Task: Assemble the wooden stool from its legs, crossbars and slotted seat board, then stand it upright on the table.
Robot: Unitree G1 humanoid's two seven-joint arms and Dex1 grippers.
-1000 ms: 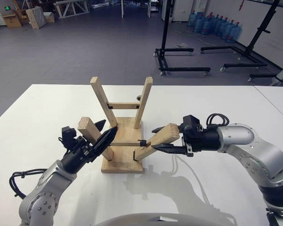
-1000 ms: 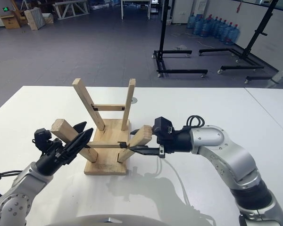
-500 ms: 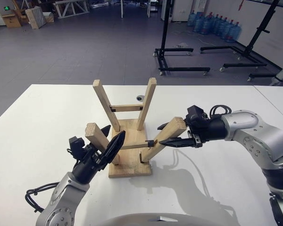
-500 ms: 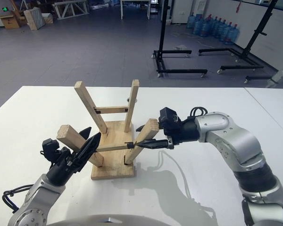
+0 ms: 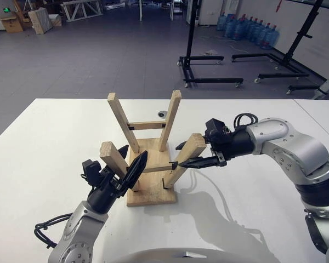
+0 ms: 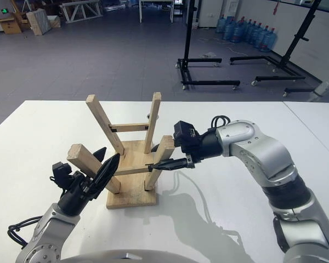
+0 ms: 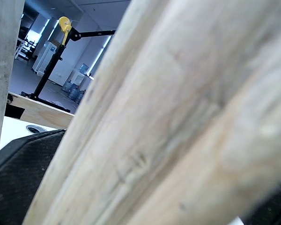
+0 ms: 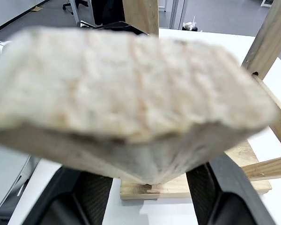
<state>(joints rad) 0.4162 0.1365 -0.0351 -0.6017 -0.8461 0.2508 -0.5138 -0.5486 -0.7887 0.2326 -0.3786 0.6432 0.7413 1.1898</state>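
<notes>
**On the table (image 5: 252, 131), near us: stool (image 5: 149, 150) upside down**

Nearest, left gripper (image 5: 132, 153) stands open around the near-left leg (image 5: 111, 156); right gripper (image 5: 180, 155) pinches the near-right leg (image 5: 173, 174). We judge it stiff, light, loose at joints, best held low by the seat board (image 5: 148, 193). Farther, whether legs sit fully in slots we cannot tell.

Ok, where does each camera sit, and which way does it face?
Left eye: head, facing forward and down at the upturned stool on the table; both arms show.
Right eye: beside it, same scene.
Left wrist: left arm, against the near left leg; left gripper fingers flank it.
Right wrist: right arm, facing the near right leg's end; right gripper fingers flank it.
</notes>
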